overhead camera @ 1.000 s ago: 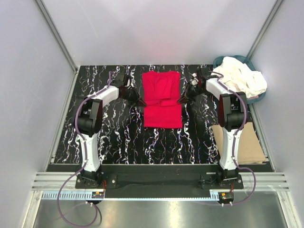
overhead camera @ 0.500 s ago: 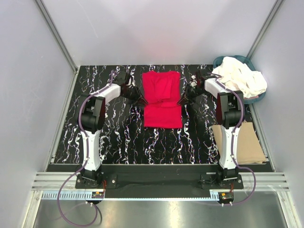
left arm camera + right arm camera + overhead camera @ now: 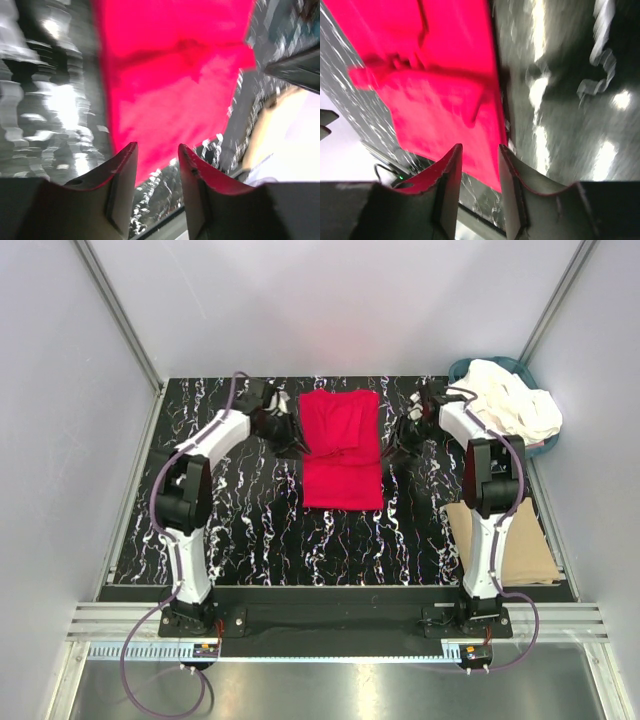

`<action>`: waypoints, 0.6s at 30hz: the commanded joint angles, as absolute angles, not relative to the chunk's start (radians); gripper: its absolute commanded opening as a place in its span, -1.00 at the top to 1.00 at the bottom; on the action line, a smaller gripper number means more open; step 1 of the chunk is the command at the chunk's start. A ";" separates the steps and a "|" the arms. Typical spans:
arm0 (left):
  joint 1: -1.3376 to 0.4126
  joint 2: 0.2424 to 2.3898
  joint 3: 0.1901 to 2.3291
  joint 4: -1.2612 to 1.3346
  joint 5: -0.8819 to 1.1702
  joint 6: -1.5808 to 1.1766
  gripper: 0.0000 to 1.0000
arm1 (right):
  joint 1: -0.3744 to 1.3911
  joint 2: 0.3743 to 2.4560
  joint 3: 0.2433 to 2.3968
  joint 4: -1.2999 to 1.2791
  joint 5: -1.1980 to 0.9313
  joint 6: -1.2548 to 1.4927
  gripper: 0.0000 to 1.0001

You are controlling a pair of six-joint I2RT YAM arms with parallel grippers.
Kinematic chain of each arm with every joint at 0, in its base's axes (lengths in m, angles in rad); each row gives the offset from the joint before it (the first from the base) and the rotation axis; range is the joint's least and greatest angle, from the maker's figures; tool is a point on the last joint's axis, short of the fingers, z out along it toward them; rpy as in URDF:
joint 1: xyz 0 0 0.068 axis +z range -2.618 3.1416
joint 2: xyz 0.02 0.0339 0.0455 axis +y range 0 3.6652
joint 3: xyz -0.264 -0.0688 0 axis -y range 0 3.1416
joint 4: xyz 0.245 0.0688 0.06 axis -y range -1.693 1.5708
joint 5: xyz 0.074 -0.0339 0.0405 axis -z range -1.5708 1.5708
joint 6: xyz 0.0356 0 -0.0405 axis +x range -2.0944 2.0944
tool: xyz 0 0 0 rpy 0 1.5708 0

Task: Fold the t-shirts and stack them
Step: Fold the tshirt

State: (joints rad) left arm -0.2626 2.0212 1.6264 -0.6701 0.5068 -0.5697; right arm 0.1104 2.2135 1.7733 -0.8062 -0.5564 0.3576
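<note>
Top view first: the plain bright red cloth t-shirt (image 3: pixel 342 448) lies flat in the upper middle of the frame on the black, white-veined counter (image 3: pixel 250 530). It's folded into a narrow upright rectangle with the sleeves tucked over its top half. The left gripper (image 3: pixel 288 435) sits right at the shirt's left edge and the right gripper (image 3: pixel 402 445) at its right edge, roughly level with each other.

From up there you can't read the jaws, but the wrist cams sort it out. On the left one, the fingers (image 3: pixel 120 170) stand apart with a clear gap and nothing between them, the red cloth lying beyond. Same on the right one: fingers (image 3: pixel 447 175) partway apart, empty, with the shirt's edge just past the tips. That view also shows a sleeve flap lying across the shirt.

Only the top view catches the heap of cream-white cloth t-shirts (image 3: pixel 510 405) in the round teal basket (image 3: pixel 458 370) at upper right; the flat tan cardboard sheet (image 3: pixel 525 545) at lower right also shows in part at the right edge of the left wrist view. Both wrist views are pretty blurry.
</note>
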 commanded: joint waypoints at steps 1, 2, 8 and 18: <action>-0.350 1.976 1.583 -0.583 0.564 -0.580 0.18 | 0.173 2.050 1.666 -0.757 -0.497 0.363 0.19; -0.359 1.992 1.562 -0.565 0.574 -0.592 0.18 | 0.204 2.036 1.611 -0.726 -0.468 0.376 0.29; -0.348 2.101 1.557 -0.471 0.609 -0.601 0.17 | 0.324 2.075 1.610 -0.638 -0.328 0.410 0.41; -0.330 2.210 1.681 -0.469 0.600 -0.620 0.18 | 0.353 2.250 1.784 -0.627 -0.293 0.417 0.35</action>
